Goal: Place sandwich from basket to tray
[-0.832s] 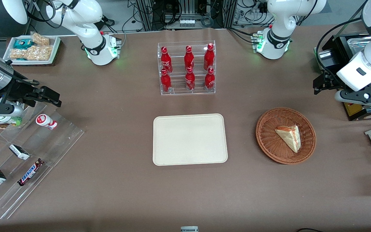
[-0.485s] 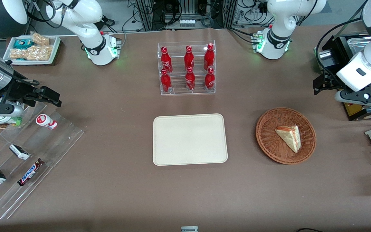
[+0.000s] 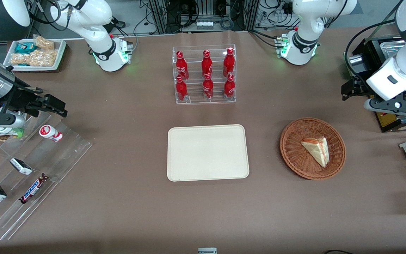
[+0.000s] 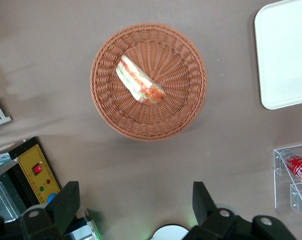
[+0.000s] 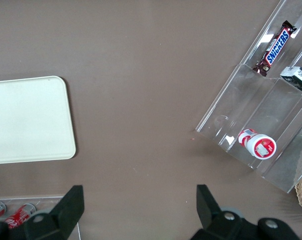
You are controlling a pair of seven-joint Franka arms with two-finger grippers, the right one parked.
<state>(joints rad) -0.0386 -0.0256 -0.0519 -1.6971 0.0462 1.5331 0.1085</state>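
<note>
We're seeing the left arm's gripper barely moved vs a moment ago, fingers spread, approach just starting. Triangular white-bread sandwich w/ red-green filling is lying untouched in round reddish-brown wicker basket; cream rectangular tray is sitting bare beside it.

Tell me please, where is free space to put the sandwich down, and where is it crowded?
The tray is bare all over. Bare table lies between tray and basket, and between tray and bottle rack. The basket is taken by the sandwich. The open gripper hangs above the table, farther from the front camera than the basket. The acrylic snack shelf is crowded.
</note>
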